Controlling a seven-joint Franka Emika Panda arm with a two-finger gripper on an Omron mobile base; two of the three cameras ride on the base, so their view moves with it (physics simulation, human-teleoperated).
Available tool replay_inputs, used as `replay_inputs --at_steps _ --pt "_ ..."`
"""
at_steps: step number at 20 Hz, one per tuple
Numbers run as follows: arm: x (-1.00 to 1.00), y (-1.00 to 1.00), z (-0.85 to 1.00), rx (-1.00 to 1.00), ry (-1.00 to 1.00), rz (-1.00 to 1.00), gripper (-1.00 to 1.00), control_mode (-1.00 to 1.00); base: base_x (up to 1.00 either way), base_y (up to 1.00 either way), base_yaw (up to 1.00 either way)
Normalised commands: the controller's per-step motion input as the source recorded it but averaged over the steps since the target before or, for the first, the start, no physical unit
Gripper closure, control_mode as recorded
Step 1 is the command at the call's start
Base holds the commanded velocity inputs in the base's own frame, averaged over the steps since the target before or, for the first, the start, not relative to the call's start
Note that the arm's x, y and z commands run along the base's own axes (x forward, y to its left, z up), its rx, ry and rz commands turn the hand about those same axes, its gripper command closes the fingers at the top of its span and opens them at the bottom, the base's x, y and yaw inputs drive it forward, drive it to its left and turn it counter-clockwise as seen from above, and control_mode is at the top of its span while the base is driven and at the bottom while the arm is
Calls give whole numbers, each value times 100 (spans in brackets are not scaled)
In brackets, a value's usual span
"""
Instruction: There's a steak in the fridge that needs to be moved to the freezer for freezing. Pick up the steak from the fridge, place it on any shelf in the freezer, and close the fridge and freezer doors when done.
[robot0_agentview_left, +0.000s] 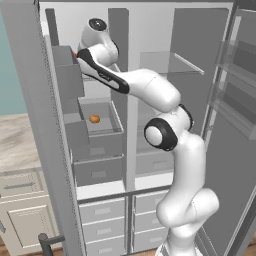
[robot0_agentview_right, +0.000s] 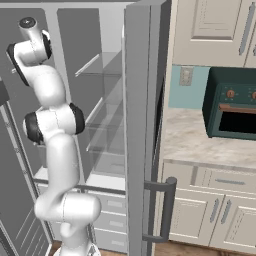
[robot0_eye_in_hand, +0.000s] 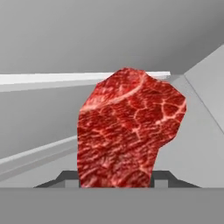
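Left base view: both doors stand open, and the arm reaches up and left into the narrower half, the freezer (robot0_agentview_left: 95, 130), with its grey bins. The hand is high in that compartment, near its left wall, above the shelf that carries a small orange item (robot0_agentview_left: 94, 119). A sliver of red shows at the hand's left edge, most likely the steak (robot0_agentview_left: 75, 53). The fridge (robot0_agentview_left: 170, 100), the wider half to the right, has bare glass shelves.

Right base view: the arm rises at the left, its upper links near the top of the opening; the open fridge door (robot0_agentview_right: 142, 125) cuts the picture down the middle, edge-on, with its bar handle low. The hand itself I cannot make out here.

Hand view: the steak (robot0_eye_in_hand: 129, 131) stands between the two fingertips, clamped by the gripper (robot0_eye_in_hand: 116, 180) at its lower end, and juts away from the camera. Behind it runs a pale shelf edge (robot0_eye_in_hand: 52, 78) and grey freezer wall; whether the meat is over a shelf or touching one I cannot tell.

Judged from this, the step is placing the steak on a freezer shelf. To do it well: carry the meat past the shelf's front edge, well in from the corner by the wall, lower until it rests flat, only then release, and draw the hand straight back out so the fingers don't drag it off the edge
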Motion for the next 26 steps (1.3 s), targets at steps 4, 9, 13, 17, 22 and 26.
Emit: replay_inputs --at_steps 4,9,13,17,22,26 --pt "15 24 -84 -10 0 0 -100 -100 0 0 0" --pt "0 42 -40 -10 0 0 -100 -100 0 0 0" --pt "0 8 -22 -1 -2 0 -100 -100 0 0 0" --pt "0 0 -23 0 0 0 -100 -100 0 0 0" --pt "-18 -19 -16 0 0 0 -100 -100 0 0 0" --pt "-38 -34 -29 0 0 0 -100 -100 0 0 0"
